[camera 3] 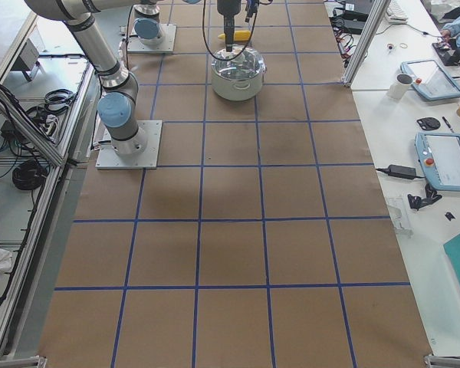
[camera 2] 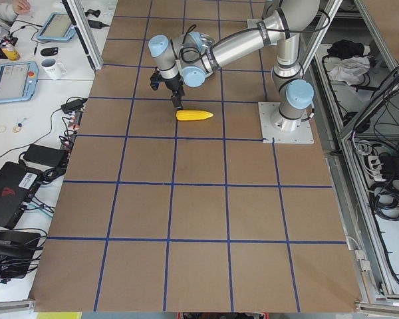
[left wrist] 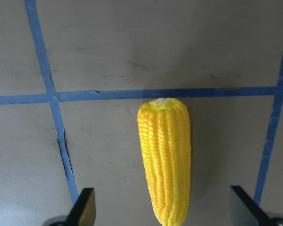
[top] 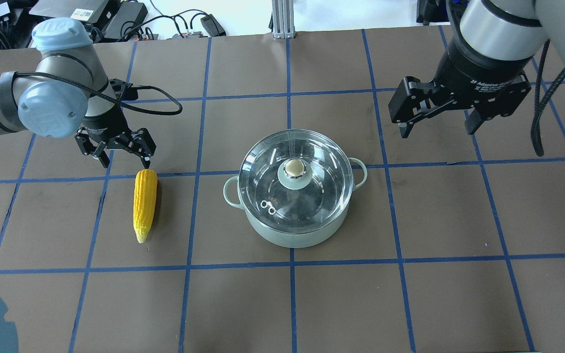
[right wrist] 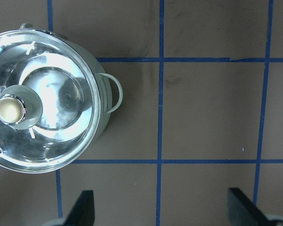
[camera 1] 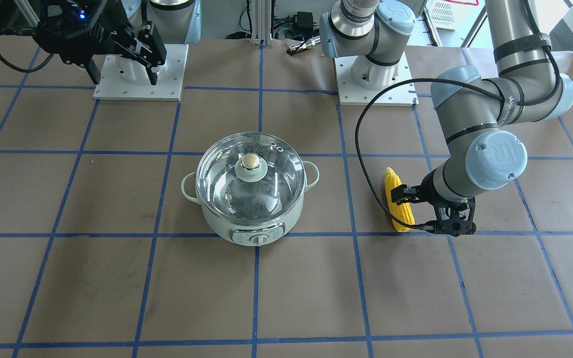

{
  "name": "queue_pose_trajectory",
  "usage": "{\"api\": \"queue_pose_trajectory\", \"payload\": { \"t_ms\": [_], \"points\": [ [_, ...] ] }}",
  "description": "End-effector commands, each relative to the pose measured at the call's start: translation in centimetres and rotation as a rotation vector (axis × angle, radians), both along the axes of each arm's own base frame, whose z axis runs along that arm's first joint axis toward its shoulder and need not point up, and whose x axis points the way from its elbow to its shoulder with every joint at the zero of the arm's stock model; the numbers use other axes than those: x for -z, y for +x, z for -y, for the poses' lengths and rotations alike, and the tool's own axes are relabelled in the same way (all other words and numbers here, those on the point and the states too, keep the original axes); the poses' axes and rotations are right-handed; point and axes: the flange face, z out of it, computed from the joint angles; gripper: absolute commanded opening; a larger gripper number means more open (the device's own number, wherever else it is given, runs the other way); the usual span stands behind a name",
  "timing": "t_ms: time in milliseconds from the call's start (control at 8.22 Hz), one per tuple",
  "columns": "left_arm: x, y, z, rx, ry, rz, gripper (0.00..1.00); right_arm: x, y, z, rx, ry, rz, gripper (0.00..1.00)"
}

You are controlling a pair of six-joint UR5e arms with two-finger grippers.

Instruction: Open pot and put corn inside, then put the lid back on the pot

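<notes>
Fingers of the left gripper (top: pixel 123 158) are spread wide and hold nothing. In the left wrist view they stand either side of the corn (top: pixel 145 203), clear of it. In the overhead view the claw hangs over the cob's blunt far end, not its middle. The corn lies flat on the table (top: pixel 282 304), well to the left of the pot (top: pixel 292 230), with its pointed tip toward the near side.

A pinch that close to the end would probably leave the long tapered body hanging lopsided. The rounded kernel rows could then twist or slide out of the jaws on the way across.

The right gripper (top: pixel 437 128) is also spread and empty, raised to the far right of the pot. Its wrist view puts the knob (right wrist: pixel 10 109) near the left edge, so a straight drop from here would miss it.

The lid (top: pixel 312 196) sits on the pot, so corn brought over early would have nowhere to go. A smooth knob can also slip from a shallow grip. The cob looks clearly shorter than the pot is wide, so it should not bridge the rim or keep the lid from seating.
</notes>
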Motion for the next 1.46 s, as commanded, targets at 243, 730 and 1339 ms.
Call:
{"api": "queue_pose_trajectory", "payload": {
  "t_ms": [243, 730, 1339],
  "points": [
    [5.3, 4.6, 0.7, -0.136, 0.060, -0.109, 1.00, 0.0, 0.0, 0.0, 0.000, 0.000, 0.001, 1.00],
    [6.0, 4.4, 0.6, -0.180, 0.072, -0.108, 1.00, 0.0, 0.0, 0.0, 0.000, 0.000, -0.001, 1.00],
    [9.4, 3.7, 0.5, -0.210, 0.130, -0.177, 1.00, 0.1, 0.0, 0.0, 0.000, 0.003, -0.001, 1.00]
  ]
}}
